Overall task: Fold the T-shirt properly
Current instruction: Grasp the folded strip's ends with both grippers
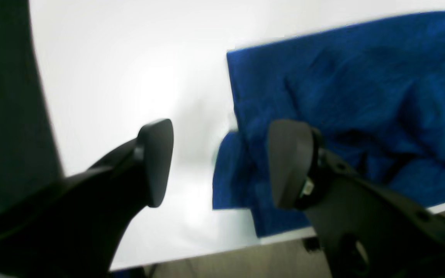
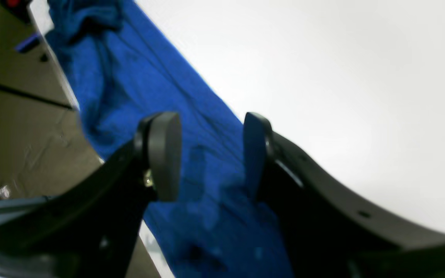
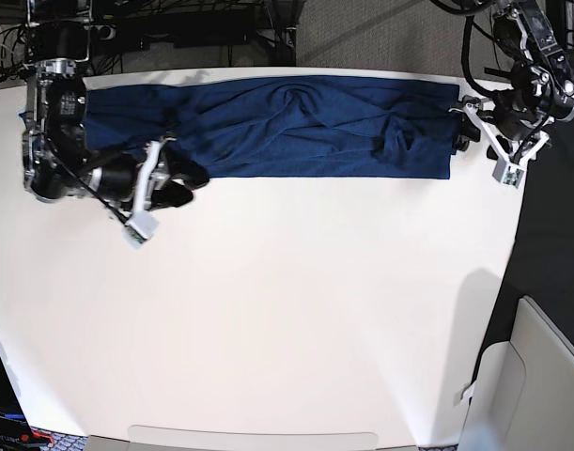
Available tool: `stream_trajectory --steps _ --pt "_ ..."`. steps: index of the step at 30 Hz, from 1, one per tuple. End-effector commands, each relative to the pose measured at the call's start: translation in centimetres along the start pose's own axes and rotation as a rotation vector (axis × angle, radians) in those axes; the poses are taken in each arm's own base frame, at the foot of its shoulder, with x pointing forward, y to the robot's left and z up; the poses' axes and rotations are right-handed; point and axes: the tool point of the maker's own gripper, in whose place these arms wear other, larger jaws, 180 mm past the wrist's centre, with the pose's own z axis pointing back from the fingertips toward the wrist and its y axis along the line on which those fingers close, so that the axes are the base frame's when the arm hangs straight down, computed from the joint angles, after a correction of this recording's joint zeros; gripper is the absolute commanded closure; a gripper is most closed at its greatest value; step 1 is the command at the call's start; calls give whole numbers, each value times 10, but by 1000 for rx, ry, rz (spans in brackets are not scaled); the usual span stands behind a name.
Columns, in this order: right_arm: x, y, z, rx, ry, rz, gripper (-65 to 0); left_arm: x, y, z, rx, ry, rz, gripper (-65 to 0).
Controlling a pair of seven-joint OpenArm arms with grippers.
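base: long rumpled knit t-shirt

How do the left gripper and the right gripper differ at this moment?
The left gripper is at the T-shirt's end, jaws wider, partly over bare table. The right gripper hangs over the other end, jaws narrower, fabric below them. Both are open and hold nothing.

T-shirt left end hidden behind right arm.
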Motion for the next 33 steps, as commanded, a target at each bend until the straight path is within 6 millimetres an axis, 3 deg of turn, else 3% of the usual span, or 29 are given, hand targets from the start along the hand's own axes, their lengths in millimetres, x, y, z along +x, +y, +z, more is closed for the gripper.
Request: stream_trajectory --steps 1,6,19,33 --pt "11 -4 11 -11 -37 19 -268 0 4 1 1 5 -1 -381" --pt "7 -14 29 -35 -53 -5 -267 -11 -5 -11 -82 11 70 -380" --pt "7 -13 28 -33 -53 -6 -267 -49 -27 -41 -274 57 291 -379" --pt "6 -14 29 -36 -52 -6 -267 -40 -48 -38 -414 3 375 -282"
